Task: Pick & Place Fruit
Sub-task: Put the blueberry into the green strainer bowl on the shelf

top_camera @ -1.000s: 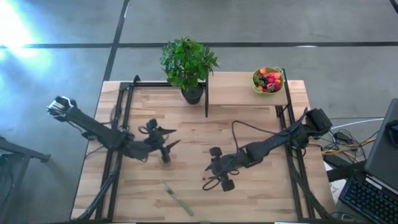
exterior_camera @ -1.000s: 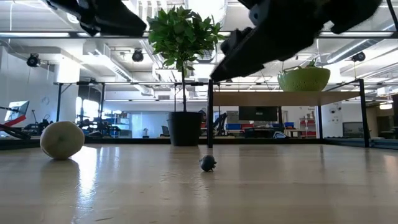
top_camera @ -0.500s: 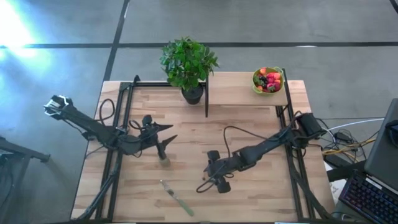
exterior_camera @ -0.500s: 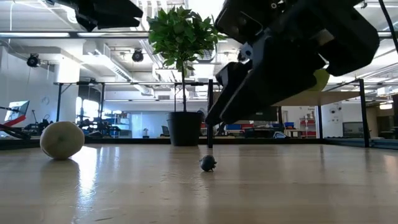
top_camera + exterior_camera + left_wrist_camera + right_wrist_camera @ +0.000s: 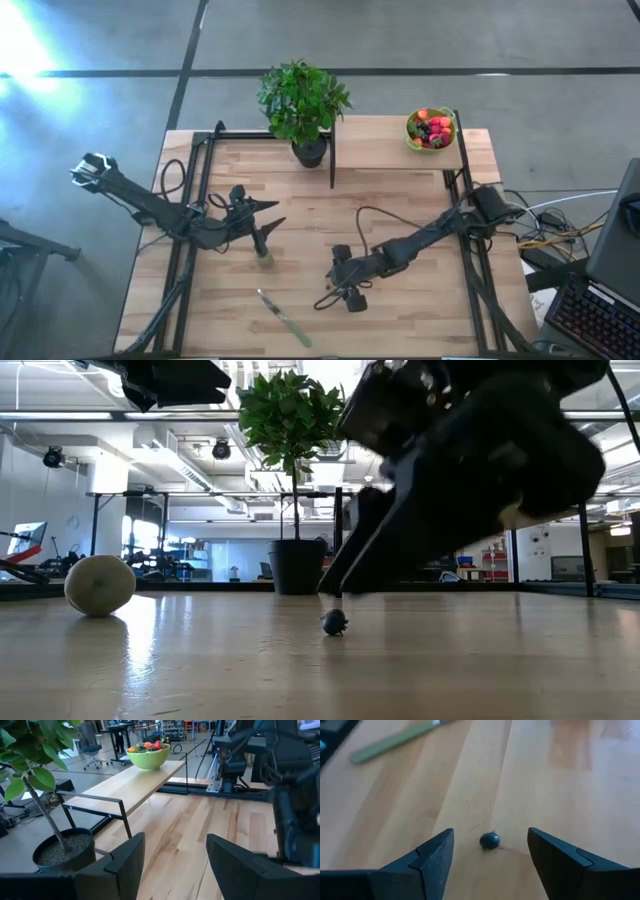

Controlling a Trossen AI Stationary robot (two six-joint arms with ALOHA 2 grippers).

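Observation:
A small dark berry (image 5: 489, 840) lies on the bare wood near the table's middle, also seen in the low view (image 5: 334, 622). My right gripper (image 5: 490, 865) is open and slants down just above it, one finger on either side, touching nothing. A dull-green kiwi-like ball (image 5: 265, 260) rests on the table left of centre. My left gripper (image 5: 175, 865) hovers open above and beside that ball, holding nothing. More fruit fills the lime-green bowl (image 5: 431, 129) on the raised shelf at the far right.
A potted plant (image 5: 303, 105) stands at the far middle beside the shelf's black frame (image 5: 332, 150). A green-handled knife (image 5: 284, 319) lies near the front edge, left of my right gripper (image 5: 335, 283). Bare wood stretches between the two arms.
My right gripper has come down toward the table and a little toward the near-left, and now hangs low over the dark berry. The berry and the kiwi-like ball have stayed where they were.

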